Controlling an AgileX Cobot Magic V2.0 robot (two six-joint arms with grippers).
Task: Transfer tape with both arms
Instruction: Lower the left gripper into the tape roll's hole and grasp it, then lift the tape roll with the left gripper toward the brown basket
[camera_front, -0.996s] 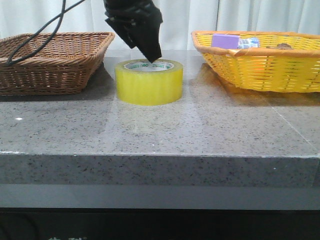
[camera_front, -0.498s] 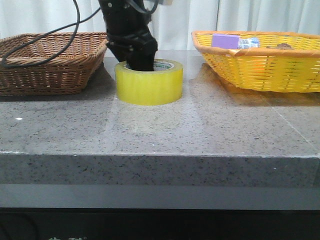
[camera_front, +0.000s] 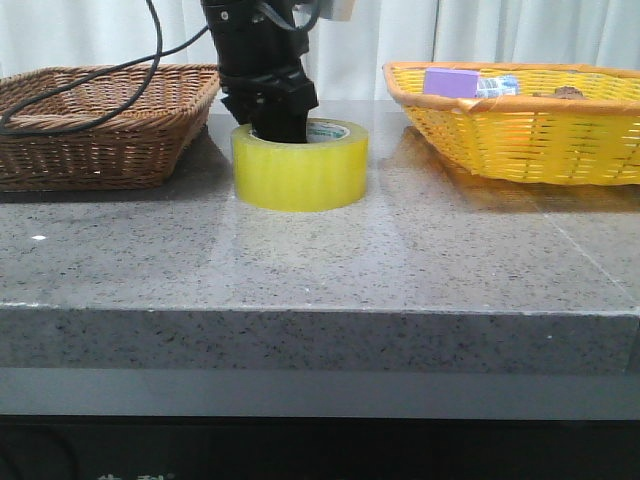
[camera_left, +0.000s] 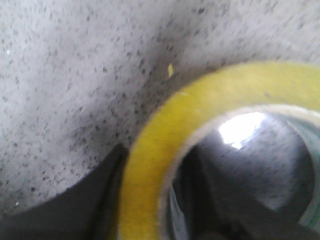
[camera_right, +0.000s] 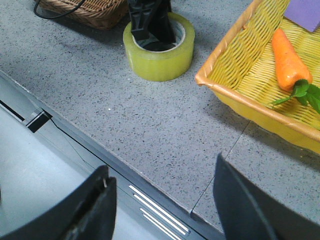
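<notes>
The tape (camera_front: 300, 175), a wide yellow roll with a white core, lies flat on the grey stone table (camera_front: 320, 270) between two baskets. My left gripper (camera_front: 270, 128) comes down on the roll's left rear side. In the left wrist view one dark finger (camera_left: 95, 200) presses the outside of the yellow wall (camera_left: 150, 165) and the other finger (camera_left: 200, 200) sits inside the core, so the gripper (camera_left: 150, 205) is shut on the wall. The right wrist view shows the roll (camera_right: 159, 60) far ahead. My right gripper (camera_right: 162, 200) hangs open over the table's front edge, holding nothing.
A brown wicker basket (camera_front: 100, 120) stands at the left with a black cable (camera_front: 90, 80) draped over it. A yellow basket (camera_front: 520, 130) at the right holds a purple box (camera_front: 450, 80) and a carrot (camera_right: 290, 57). The table's front edge (camera_right: 150, 180) runs below the right gripper.
The left gripper came down from above the roll until its fingers straddled the wall, then closed on it. The roll shifted very slightly to the right.
</notes>
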